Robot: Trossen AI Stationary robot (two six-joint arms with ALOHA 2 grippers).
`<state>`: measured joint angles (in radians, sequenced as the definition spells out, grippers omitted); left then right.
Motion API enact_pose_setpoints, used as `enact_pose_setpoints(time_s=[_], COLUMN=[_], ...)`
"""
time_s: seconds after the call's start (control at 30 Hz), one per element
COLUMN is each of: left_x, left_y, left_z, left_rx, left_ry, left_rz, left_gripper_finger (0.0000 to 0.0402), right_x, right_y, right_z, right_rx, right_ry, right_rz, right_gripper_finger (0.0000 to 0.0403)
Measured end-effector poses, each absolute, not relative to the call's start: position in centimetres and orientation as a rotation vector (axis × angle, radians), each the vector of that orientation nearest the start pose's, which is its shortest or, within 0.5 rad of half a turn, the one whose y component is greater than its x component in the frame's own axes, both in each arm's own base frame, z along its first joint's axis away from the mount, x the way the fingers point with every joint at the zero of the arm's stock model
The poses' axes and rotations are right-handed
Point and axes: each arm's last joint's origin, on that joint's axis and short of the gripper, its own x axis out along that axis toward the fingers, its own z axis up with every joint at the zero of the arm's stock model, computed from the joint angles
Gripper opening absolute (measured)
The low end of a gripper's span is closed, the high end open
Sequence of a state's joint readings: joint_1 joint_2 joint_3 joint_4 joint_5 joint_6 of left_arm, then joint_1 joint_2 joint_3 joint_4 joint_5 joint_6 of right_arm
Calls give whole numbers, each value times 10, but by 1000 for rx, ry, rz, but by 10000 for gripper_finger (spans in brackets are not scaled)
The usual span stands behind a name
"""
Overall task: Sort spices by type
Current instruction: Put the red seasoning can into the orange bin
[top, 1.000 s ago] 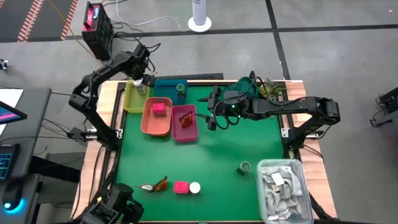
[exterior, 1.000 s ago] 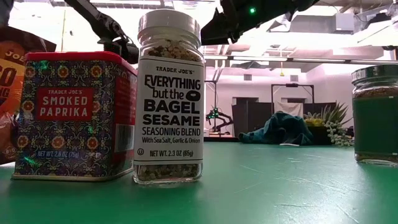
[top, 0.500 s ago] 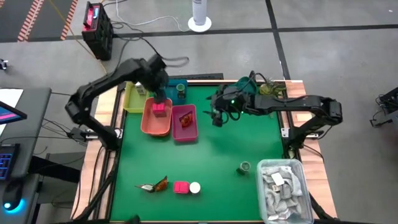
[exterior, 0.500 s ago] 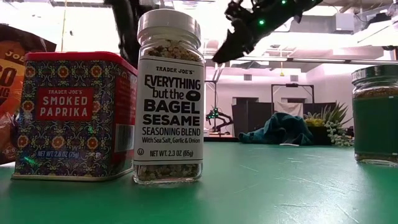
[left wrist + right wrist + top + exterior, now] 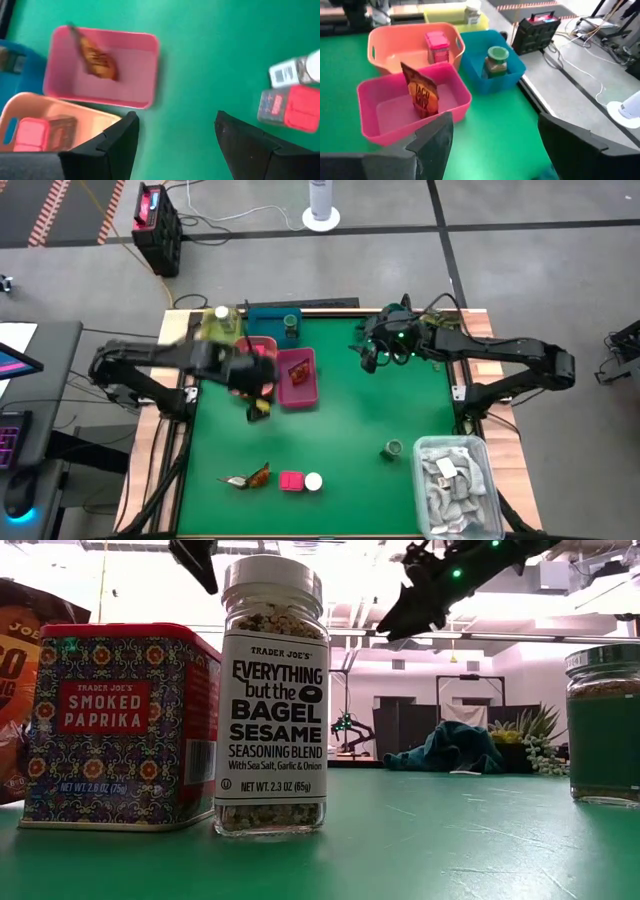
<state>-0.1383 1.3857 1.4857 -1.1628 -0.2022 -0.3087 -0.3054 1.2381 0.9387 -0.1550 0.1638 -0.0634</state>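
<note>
Near the table's front edge stand a reddish-brown sachet (image 5: 248, 477), a pink block (image 5: 291, 480) and a white-topped jar (image 5: 313, 480), with a green-topped jar (image 5: 392, 448) farther right. At the far left, a yellow bin (image 5: 212, 340) holds a white-topped jar (image 5: 221, 313). A blue bin (image 5: 492, 75) holds a green-topped jar (image 5: 496, 60). An orange bin (image 5: 395, 45) holds a pink block (image 5: 436, 45), and a pink bin (image 5: 385, 117) holds a sachet (image 5: 420, 95). My left gripper (image 5: 258, 405) is open and empty, just near of the orange and pink bins. My right gripper (image 5: 372, 358) is open and empty, right of the bins.
A grey bin (image 5: 478, 470) of crumpled grey cloths stands at the near right corner. A dark green cloth (image 5: 400, 315) lies at the far edge. The middle of the green mat (image 5: 340, 430) is bare. In the low view the paprika tin (image 5: 120, 725) and seasoning jar (image 5: 272, 700) stand right before the camera.
My left gripper has swung from the yellow bin at the far left, over the orange bin, toward the near edge, and now hangs just near of the bins. A white-topped jar stays in the yellow bin. My right gripper has drawn back from the pink bin toward the far right.
</note>
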Motion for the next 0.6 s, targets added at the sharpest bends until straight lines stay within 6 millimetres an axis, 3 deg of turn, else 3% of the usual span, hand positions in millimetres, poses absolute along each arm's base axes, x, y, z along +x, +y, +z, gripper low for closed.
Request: enact_pose_setpoints(time_s=[0.3,0.47,0.6], left_x=[284,303,316], left_y=[-112,-139,-149], left_z=[321,285,275], left_rx=[62,87,31], left_ry=[1099,1192,1241], left_rz=[51,-6,-46], left_gripper_finger=[249,249,250], right_x=[247,248,248], right_y=[-83,-82,-82], right_z=[302,301,301], right_rx=[-19,-20,-20], right_ry=[414,418,420], right_rz=[-452,-448,-449], right_gripper_finger=[317,317,317])
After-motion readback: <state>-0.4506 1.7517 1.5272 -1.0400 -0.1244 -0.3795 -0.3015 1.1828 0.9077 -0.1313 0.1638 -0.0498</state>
